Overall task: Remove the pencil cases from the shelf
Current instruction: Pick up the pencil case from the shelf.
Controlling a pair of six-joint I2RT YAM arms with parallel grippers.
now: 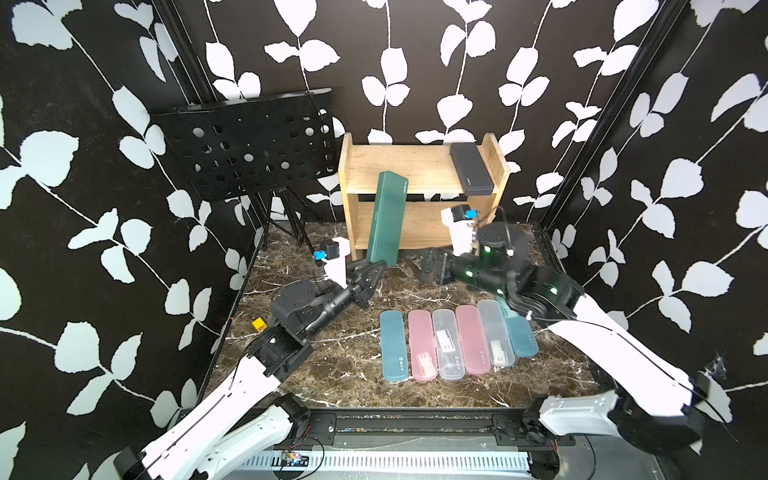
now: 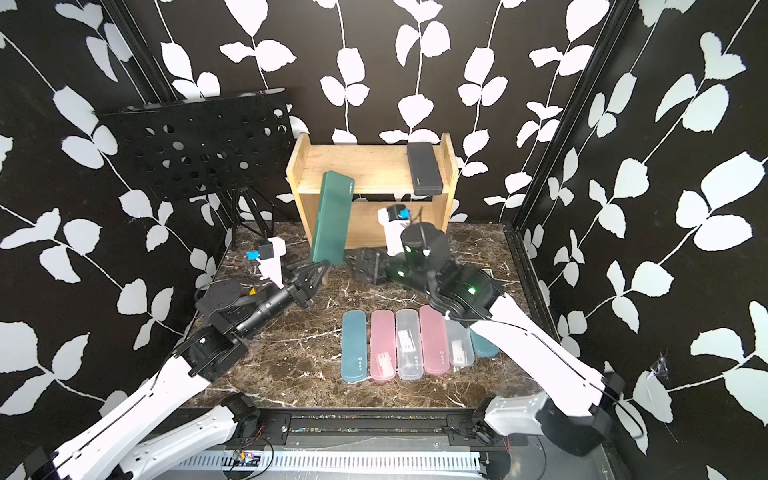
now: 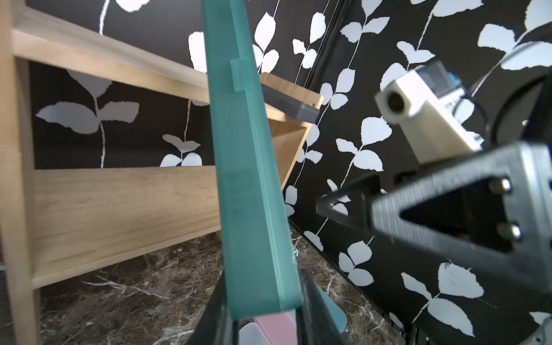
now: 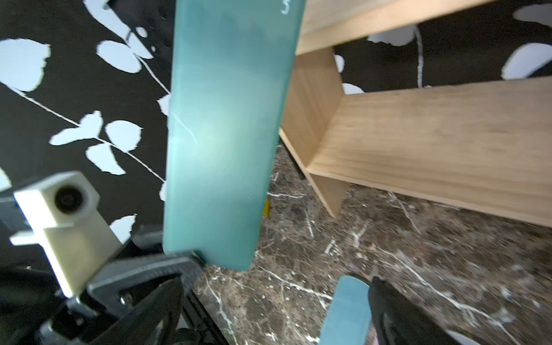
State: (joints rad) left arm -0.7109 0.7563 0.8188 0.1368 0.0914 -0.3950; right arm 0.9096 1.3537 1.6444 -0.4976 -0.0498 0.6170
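Pencil cases, six of them (image 1: 446, 345): laid flat on desk (image 1: 332, 365) in a tight row, side by side, blue, pink, clear, pink, clear, blue. Probably lined up there to keep them well apart from shelf (image 1: 415, 164) and leave room before it.

Green case (image 1: 386, 220): off the boards, standing near upright with a slight lean, in front of shelf. Pinched at lower end between left jaws, closed on its broad faces; seemingly clear of desk. Upper end overlapping top board's front edge in both top views; cannot tell whether touching. Held on end, likely for swinging out and down to the row.

Grey case (image 1: 471, 168): lying on top board just beside right side panel, front end overhanging the edge, so easy to pinch from the front.

Right jaws: spread wide, empty, low over desk just beside green case's lower end; placed, at a guess, to take or steady it.
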